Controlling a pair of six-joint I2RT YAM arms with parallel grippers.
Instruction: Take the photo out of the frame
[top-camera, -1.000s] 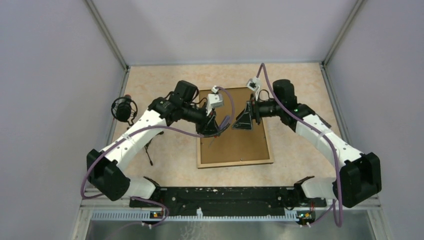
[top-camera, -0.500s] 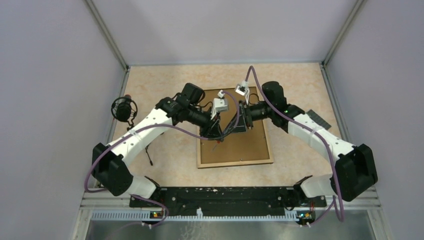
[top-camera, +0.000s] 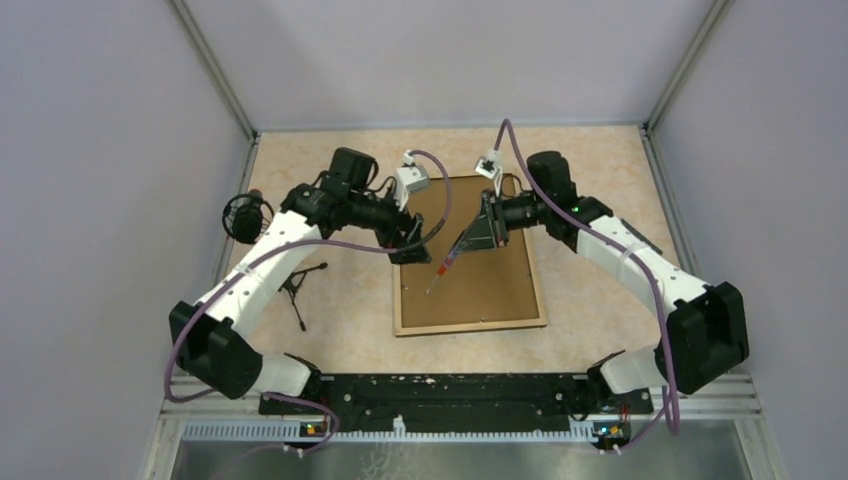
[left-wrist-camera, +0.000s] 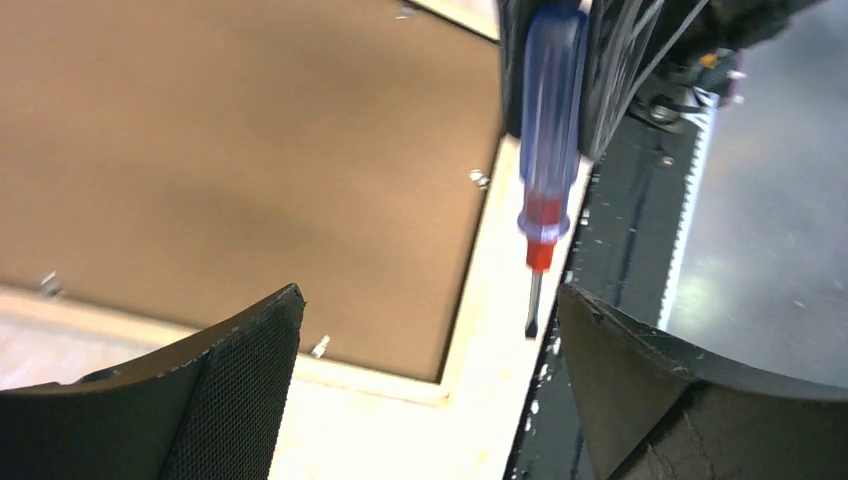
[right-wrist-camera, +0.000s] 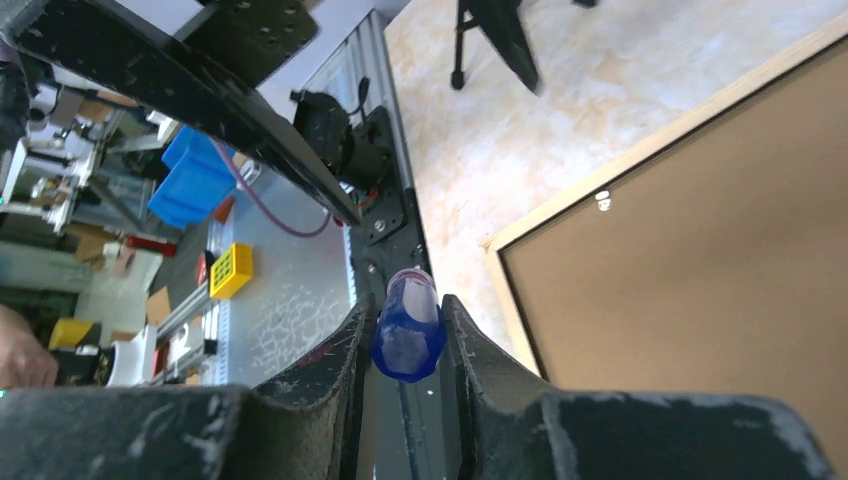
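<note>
The frame (top-camera: 485, 292) lies face down on the table, its brown board back (left-wrist-camera: 240, 140) up, with small metal tabs (left-wrist-camera: 480, 179) along the rim. The photo is hidden under that board. A screwdriver (top-camera: 446, 264) with a blue handle (left-wrist-camera: 548, 110) and a red collar hangs over the frame, tip down. My right gripper (top-camera: 480, 233) is shut on its handle (right-wrist-camera: 408, 335). To the screwdriver's left, my left gripper (top-camera: 414, 245) stands open and apart from it, nothing between its fingers (left-wrist-camera: 250, 350).
A black microphone (top-camera: 247, 217) on a small tripod (top-camera: 297, 291) stands at the table's left edge. The black base rail (top-camera: 450, 392) runs along the near edge. Walls close in the table on three sides.
My right gripper came in and shut on the screwdriver's handle. My left gripper let the tool go, opened wide and moved slightly away from my base.
</note>
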